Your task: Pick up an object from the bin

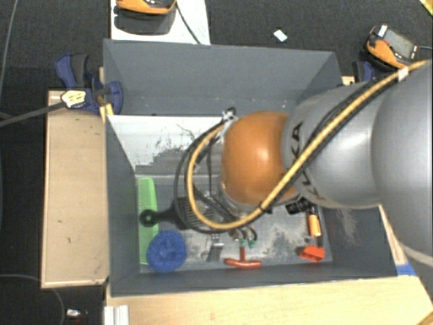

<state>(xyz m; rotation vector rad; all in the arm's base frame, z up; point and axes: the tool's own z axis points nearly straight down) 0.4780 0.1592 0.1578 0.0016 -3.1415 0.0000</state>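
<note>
The gripper (230, 239) is hanging low in the bin (203, 80), just over a thin red piece (242, 263) that is lying flat by the near wall. Whether the gripper is open or closed, I cannot tell.

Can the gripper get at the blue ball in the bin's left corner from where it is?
Probably yes: the blue ball lies uncovered, left of the gripper; only the green block and bin wall crowd its far side.
</note>
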